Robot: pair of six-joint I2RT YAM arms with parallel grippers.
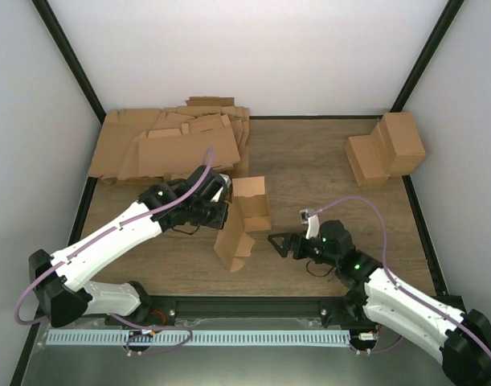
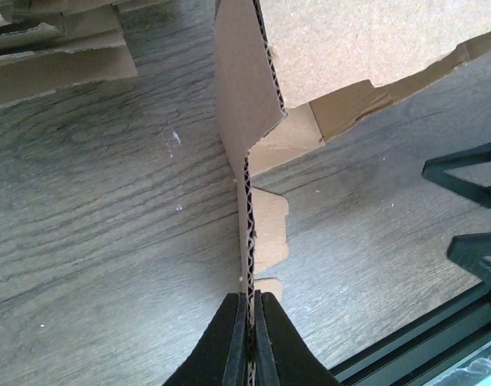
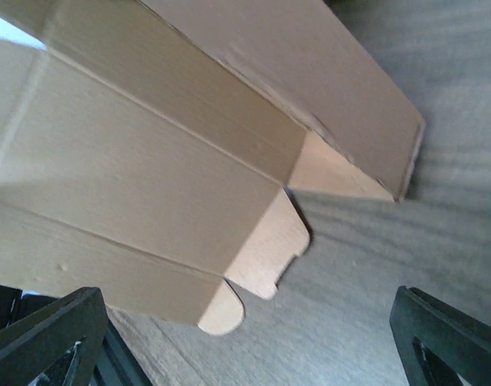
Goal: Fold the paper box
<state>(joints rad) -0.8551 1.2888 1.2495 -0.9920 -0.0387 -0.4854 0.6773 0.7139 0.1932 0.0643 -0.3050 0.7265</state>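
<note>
Two claws in play near the middle of the table [image 1: 309,161]. Left claw [image 1: 221,207] [image 2: 250,310]: closed down hard on a thin upright panel of the paper box [image 1: 241,221] [image 2: 245,104] [image 3: 149,161], corrugated edge sandwiched between the two black fingers [image 2: 231,342]. Right claw [image 1: 277,245] [image 3: 245,322]: spread fully wide, gripping nothing, low over the wood just beside the box, on the side toward the right edge of the table, apart from the cardboard. Seen from the left wrist as two black finger ends at the right, well apart from each other.

Outward from the pinch: box half-formed, slightly left of the table's centre, about midway between far and near edges. One panel standing on edge, another raised beyond it toward the far edge, small rounded tabs sticking out low down by the wood. From the right wrist, long creased panels slanting across, one side wall folded up, two tabs at the lower corner; exact fold angles hard to tell.

Farther out: thick heap of flat cardboard sheets [image 1: 173,141] [image 2: 60,56] at the far left corner, reaching the left edge. Two finished cardboard cuboids [image 1: 386,149] near the far right corner, touching each other, well apart from both claws.
</note>
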